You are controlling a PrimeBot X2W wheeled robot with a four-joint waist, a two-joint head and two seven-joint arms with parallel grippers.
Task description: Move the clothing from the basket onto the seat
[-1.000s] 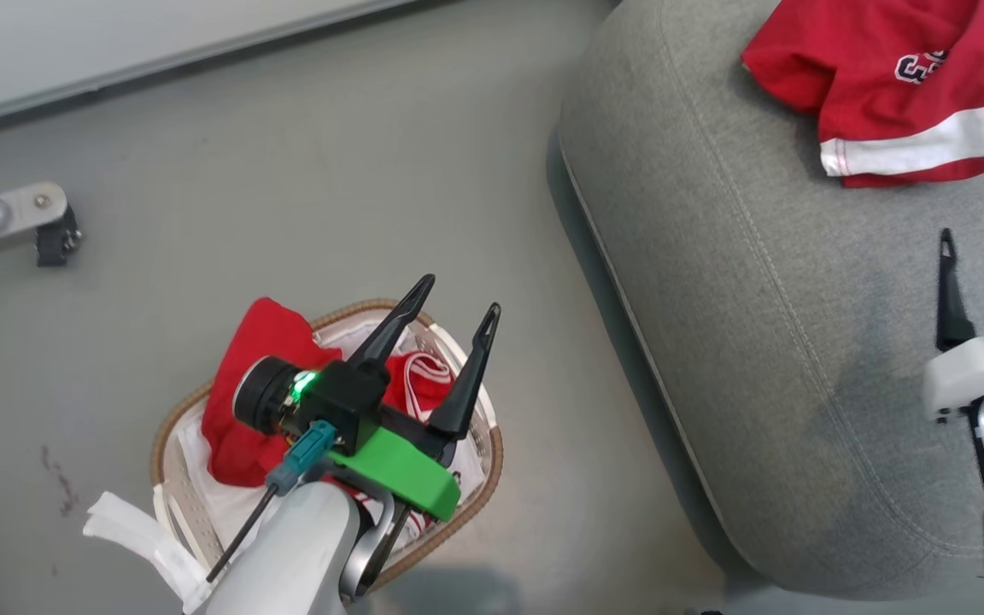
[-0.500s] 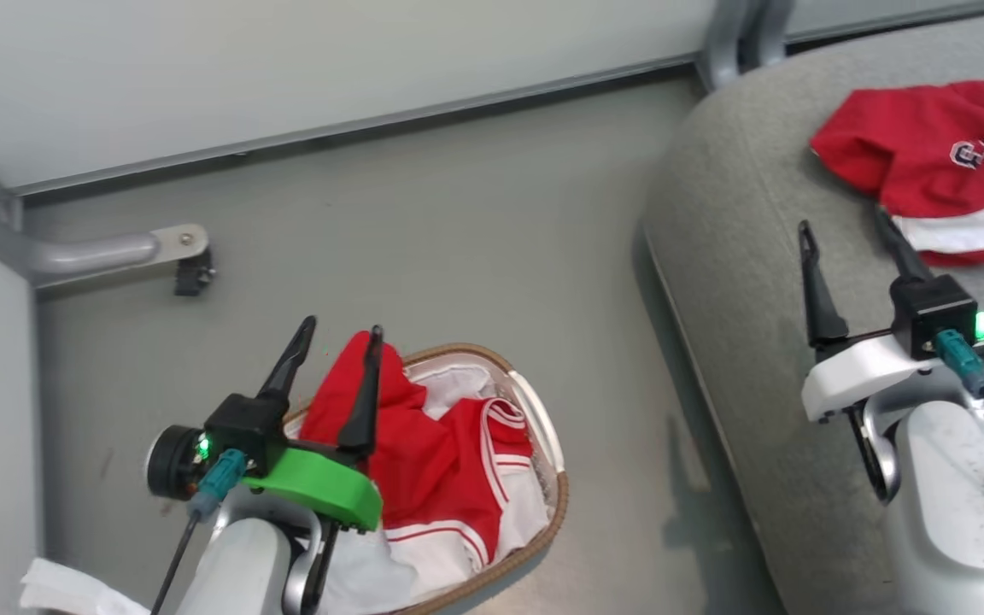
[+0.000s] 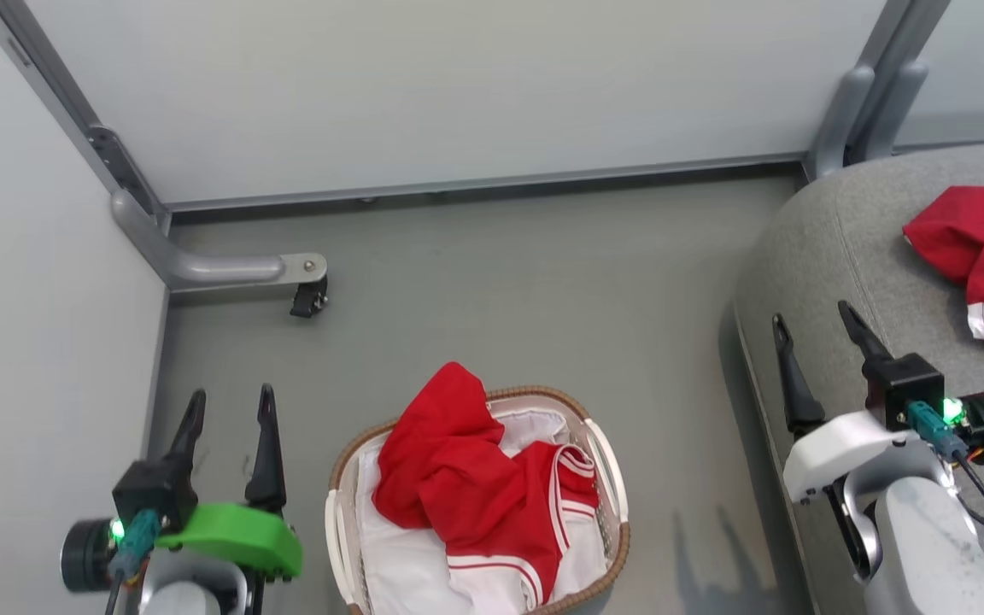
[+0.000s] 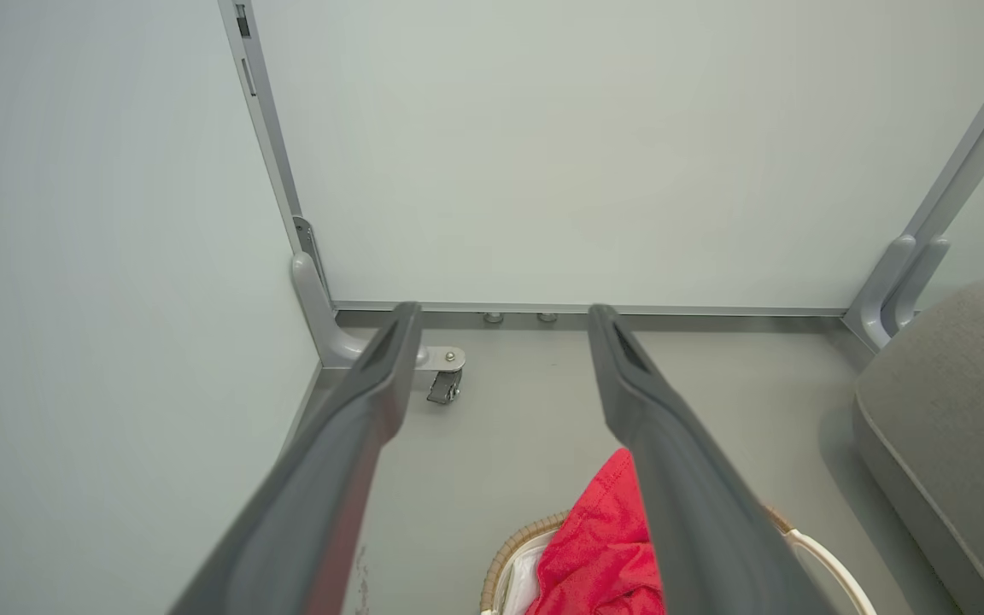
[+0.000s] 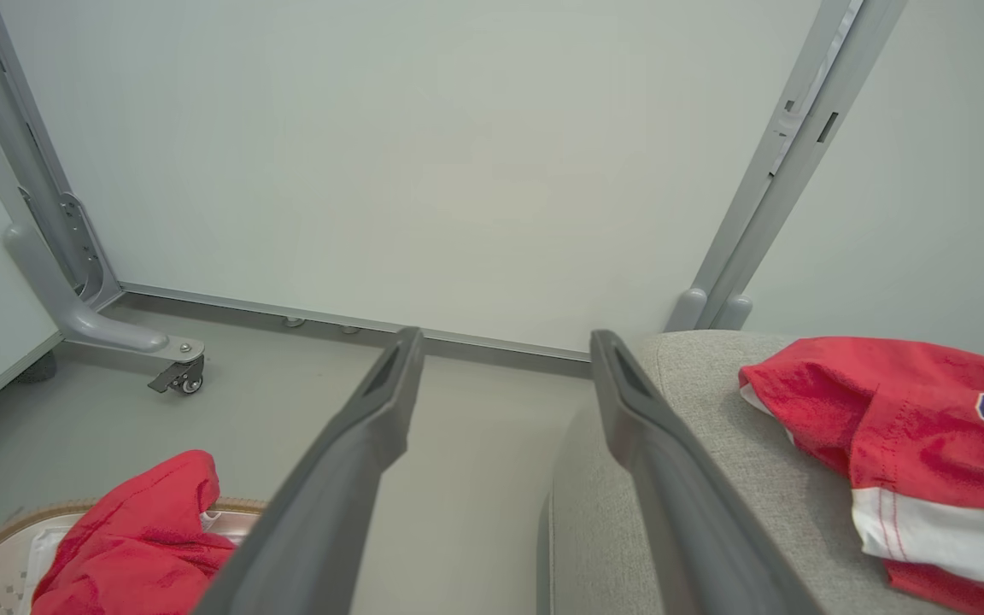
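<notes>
Now for the next pick: some clothing waits in the basket.
Seat (image 3: 842, 282), at right, bears one red garment (image 3: 979, 248). The basket (image 3: 620, 547) on the floor (image 3: 500, 282) holds more clothing (image 3: 466, 478), humped at its far edge. Left gripper (image 3: 231, 393) and right gripper (image 3: 811, 313) hang spread, empty. Best pinch that raised red fold alone, missing the white liner (image 3: 398, 572), then lift well clear.
</notes>
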